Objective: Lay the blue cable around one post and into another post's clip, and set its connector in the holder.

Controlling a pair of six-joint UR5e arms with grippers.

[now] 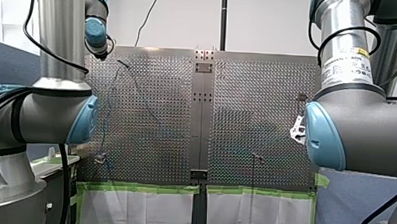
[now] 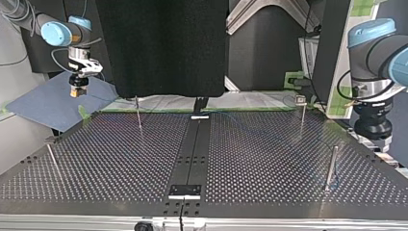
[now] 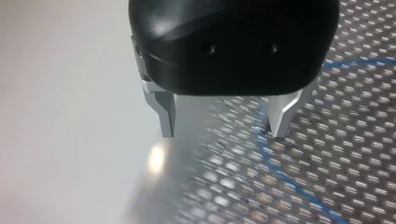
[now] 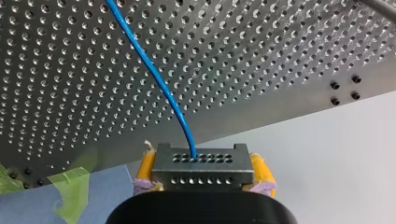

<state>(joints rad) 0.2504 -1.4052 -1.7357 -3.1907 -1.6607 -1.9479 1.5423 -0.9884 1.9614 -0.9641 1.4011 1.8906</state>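
Count, top view left to right: 2 arms, 4 posts, 1 blue cable, 1 connector, 2 brackets on the centre rail (image 2: 195,144). My right arm (image 2: 60,31) comes in far left; the right jaws hang over a blue mat (image 2: 43,103), just off the far left corner of the counter (image 2: 269,163). Right wrist view: right jaws are clamped on the connector (image 4: 201,167), a perforated metal block with a yellow pad (image 4: 145,165) against each side. The blue cable (image 4: 154,77) leaves the block's upper face and runs out over the perforated plate; green tape (image 4: 70,191) sits at the plate's edge beside the jaws. So the connector is in the jaws, off the counter. Posts: left-edge post (image 2: 52,161), thin; back-left post (image 2: 138,114), thin, further back. Near bracket (image 2: 185,191) and far bracket (image 2: 199,116) sit at the rail's two ends; can't tell which one is the holder. Right of the rail: clip post (image 2: 302,120) with the clip (image 2: 300,100) on top, then the thick post (image 2: 331,167) near the right edge. The cable is too faint in the top view to trace at the posts. My left arm (image 2: 380,53) comes in far right, past the counter's edge. Left wrist view: left jaws are wide apart and grip nothing. One metal finger (image 3: 166,116) is over the pale surface off the plate, the other finger (image 3: 282,112) over the plate. The cable lies on the plate and passes right by that second finger; can't tell if they touch.
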